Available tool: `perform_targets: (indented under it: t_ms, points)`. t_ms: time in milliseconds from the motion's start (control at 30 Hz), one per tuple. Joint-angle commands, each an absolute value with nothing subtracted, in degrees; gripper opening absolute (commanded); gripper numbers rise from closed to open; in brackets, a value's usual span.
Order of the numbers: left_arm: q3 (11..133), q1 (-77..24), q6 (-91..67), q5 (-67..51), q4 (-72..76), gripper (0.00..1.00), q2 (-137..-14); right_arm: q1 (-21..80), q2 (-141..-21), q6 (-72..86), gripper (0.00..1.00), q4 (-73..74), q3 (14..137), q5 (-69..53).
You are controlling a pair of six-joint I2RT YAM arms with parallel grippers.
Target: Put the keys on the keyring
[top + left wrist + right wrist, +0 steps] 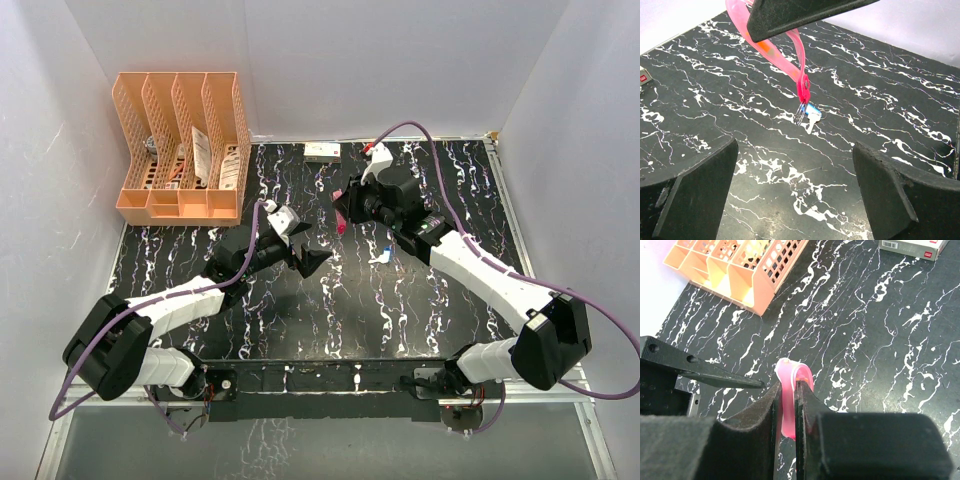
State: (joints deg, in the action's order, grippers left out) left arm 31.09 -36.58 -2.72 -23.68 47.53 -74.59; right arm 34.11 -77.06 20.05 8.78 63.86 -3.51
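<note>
My right gripper (344,206) is shut on the pink-red strap of the keyring (341,224) and holds it up off the table. In the right wrist view the strap (796,375) is pinched between the jaws of the right gripper (786,390). In the left wrist view the strap (775,55) hangs from the right gripper (800,15), its thin ring (800,112) at the low end. The keys (812,115), one blue-headed and one whitish-silver, lie on the table just behind the ring; from above the keys (383,255) lie right of the strap. My left gripper (312,258) is open and empty, also in its own view (795,195).
An orange file organizer (180,150) stands at the back left, also in the right wrist view (740,265). A small white box (322,151) lies at the back middle. Purple cables (440,160) run along both arms. White walls close in the black marbled table (330,320).
</note>
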Motion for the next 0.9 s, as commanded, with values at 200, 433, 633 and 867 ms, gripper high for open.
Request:
perform_targets:
  t_ms: [200,433,633,867]
  points:
    - [32.9,-36.8,1.3,-29.8,48.5,0.89,-71.7,34.2,-72.0,14.7,0.12,1.8,60.2,-9.3]
    - [31.3,-36.8,3.1,-32.0,44.7,0.87,-66.8,33.8,-69.8,9.1,0.12,-2.7,56.0,-14.6]
    - [30.2,-36.8,1.9,-33.4,43.9,0.86,-65.2,33.0,-69.0,5.6,0.10,-6.3,54.0,-19.5]
    - [29.8,-36.8,0.9,-32.0,44.4,0.86,-65.2,31.4,-70.5,4.8,0.09,-7.8,54.6,-26.3]
